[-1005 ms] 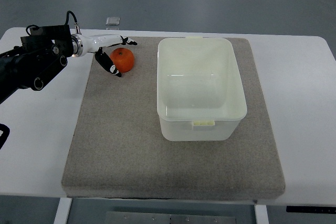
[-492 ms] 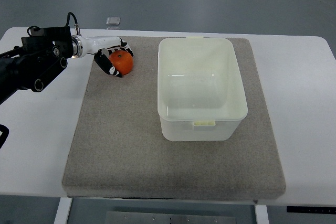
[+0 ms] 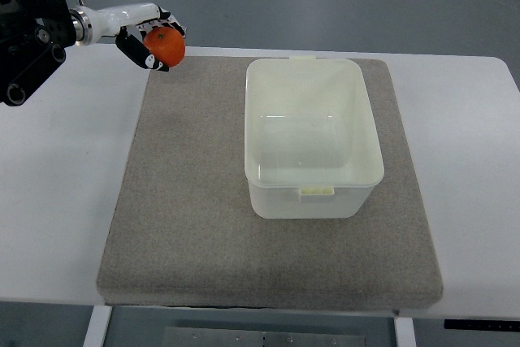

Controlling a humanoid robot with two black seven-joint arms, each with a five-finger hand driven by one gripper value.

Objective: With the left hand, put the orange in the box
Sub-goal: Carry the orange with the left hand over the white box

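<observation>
My left hand (image 3: 156,43) comes in from the upper left and is shut on the orange (image 3: 166,46), holding it in the air above the far left corner of the grey mat (image 3: 187,201). Its black-tipped fingers (image 3: 138,50) wrap round the fruit. The cream plastic box (image 3: 309,136) stands open and empty on the mat, to the right of the hand and lower in the picture. The right arm does not show.
The mat lies on a white table (image 3: 57,184). The left arm's black forearm (image 3: 28,38) reaches in over the table's far left corner. Grey floor lies beyond the far edge.
The left hand closed its fingers round the orange on the mat, then lifted it up and away, toward the mat's far left corner.
</observation>
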